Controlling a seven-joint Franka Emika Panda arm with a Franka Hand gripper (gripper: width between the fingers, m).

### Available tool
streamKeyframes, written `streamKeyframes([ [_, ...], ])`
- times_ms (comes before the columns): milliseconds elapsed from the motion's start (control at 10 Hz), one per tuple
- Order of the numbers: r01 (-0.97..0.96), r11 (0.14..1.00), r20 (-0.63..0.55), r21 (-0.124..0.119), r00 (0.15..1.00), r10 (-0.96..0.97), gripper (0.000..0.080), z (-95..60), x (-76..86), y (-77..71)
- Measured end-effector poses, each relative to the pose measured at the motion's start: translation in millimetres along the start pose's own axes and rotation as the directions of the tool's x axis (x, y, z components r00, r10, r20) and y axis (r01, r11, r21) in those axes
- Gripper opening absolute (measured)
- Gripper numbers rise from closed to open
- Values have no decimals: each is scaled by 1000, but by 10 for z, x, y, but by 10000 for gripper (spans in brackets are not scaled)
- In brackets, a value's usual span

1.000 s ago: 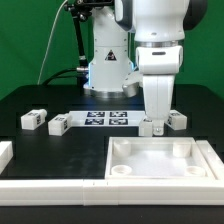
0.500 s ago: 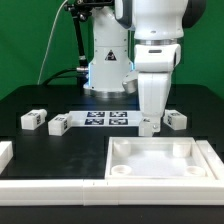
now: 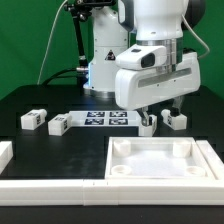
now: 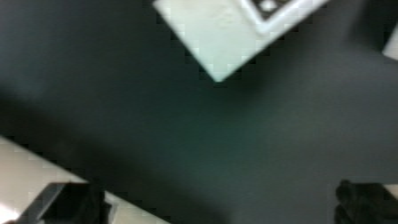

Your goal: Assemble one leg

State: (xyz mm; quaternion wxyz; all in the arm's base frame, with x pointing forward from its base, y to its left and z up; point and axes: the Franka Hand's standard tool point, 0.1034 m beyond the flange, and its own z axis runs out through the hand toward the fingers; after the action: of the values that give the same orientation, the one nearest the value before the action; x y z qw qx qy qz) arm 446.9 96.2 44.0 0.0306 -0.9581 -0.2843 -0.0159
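Observation:
Several small white legs with tags lie on the black table: two at the exterior view's left (image 3: 33,119) (image 3: 60,124), one under my hand (image 3: 147,126) and one to its right (image 3: 177,120). My gripper (image 3: 158,117) hangs low between these last two, its hand turned broadside to the camera. In the wrist view the gripper (image 4: 217,206) is open: the dark fingertips (image 4: 71,204) stand far apart with black table and the edge of a white part between them. It holds nothing.
The large white square tray-like piece (image 3: 160,176) with corner sockets lies in front. The marker board (image 3: 105,118) lies between the legs; its corner shows in the wrist view (image 4: 228,35). Another white part (image 3: 5,152) sits at the left edge.
My hand has turned about its axis, from narrow side to broad side toward the camera, and tilted a little. The legs on the table have not visibly moved.

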Motion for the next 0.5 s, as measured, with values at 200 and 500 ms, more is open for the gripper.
streamKeyframes([
  [200,-277,961,2,17,961,277,649,63,-24,-207],
  [500,-317,948,-3,25,948,317,649,110,38,-588],
])
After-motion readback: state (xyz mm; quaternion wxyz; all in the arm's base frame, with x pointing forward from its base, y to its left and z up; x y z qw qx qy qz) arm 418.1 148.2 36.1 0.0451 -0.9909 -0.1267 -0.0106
